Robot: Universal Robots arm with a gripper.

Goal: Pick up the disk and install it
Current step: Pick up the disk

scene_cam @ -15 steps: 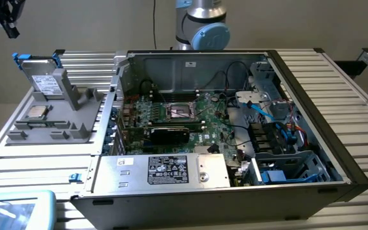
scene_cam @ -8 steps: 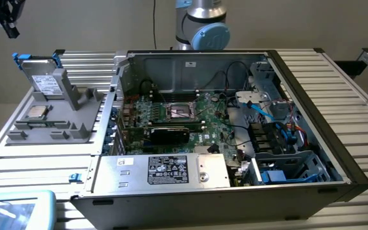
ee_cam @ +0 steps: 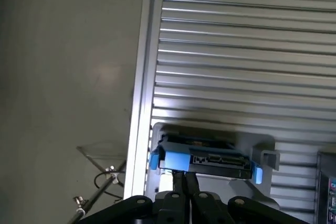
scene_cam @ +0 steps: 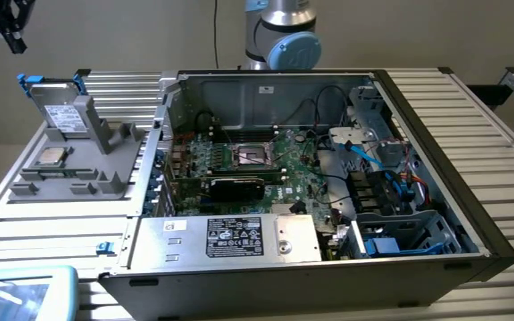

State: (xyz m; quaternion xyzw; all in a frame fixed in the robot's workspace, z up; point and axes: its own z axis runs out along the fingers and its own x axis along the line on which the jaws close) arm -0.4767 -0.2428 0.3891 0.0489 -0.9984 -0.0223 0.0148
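— Where is the disk (scene_cam: 61,115) to be found?

— The flat silver-grey hard drive with a white label, framed by a bright blue plastic carrier, is seen standing on edge in a slot of the grey plastic stand (scene_cam: 105,144). The stand is set on the ribbed aluminium table (scene_cam: 51,221), to the exterior view's left of the open black computer case (scene_cam: 471,221). In the wrist view the disk (ee_cam: 210,160) is met edge-on, its connector side facing the camera.

— And the black gripper (scene_cam: 14,44)?

— It is held high above the stand, well apart from the disk. Its fingers (ee_cam: 178,183) are drawn together and nothing is clamped between them, so the gripper (ee_cam: 184,176) is judged empty.

— How is the pick-up best done?

— The jaws would need to be spread and lined up squarely across the thin upper edge. The blue ends are better left free, and a straight lift along the slot is judged safest.

— What room is there?

— Open space is left above the disk. The table's silver rail (ee_cam: 140,103) runs close by, with bare floor (ee_cam: 63,77) beyond it. The case wall stands just beside the stand, and a small square silver processor chip (scene_cam: 51,156) lies flat in the stand near the disk's foot.
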